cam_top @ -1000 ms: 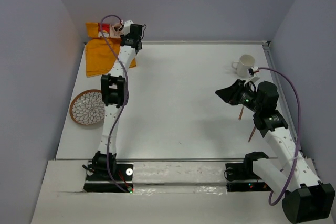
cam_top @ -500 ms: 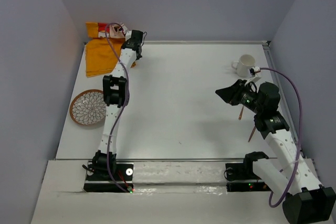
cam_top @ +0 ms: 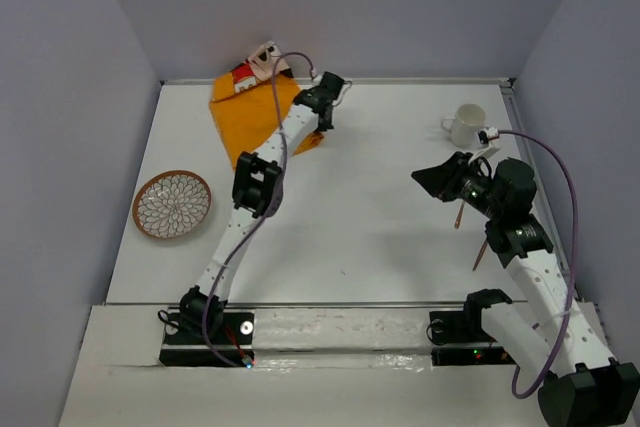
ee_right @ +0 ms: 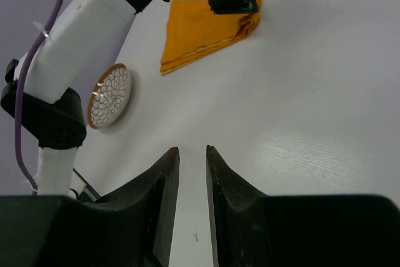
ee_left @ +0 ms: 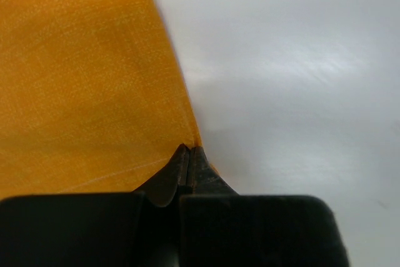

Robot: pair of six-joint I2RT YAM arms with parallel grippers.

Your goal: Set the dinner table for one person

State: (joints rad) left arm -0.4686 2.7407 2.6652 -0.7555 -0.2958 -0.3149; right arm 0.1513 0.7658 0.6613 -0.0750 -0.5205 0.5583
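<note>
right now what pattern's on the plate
White petals, brown rim on the plate; clearest in top external.

Plain matte lilac-grey walls (cam_top: pixel 350 7) on three sides, under soft, even light

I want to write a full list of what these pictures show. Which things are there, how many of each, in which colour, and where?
table: one, white, under everything else
placemat: one, orange with a printed picture at its far end, far left part of the table
plate: one, brown rim with a white flower pattern, near the table's left edge, nothing on it
mug: one, white, far right part of the table
thin sticks: two, brown, lying on the table beside the right arm; perhaps chopsticks
left gripper: one, black, shut on the placemat's edge
right gripper: one, black, jaws a little apart, holding nothing, over the right side of the table
</note>
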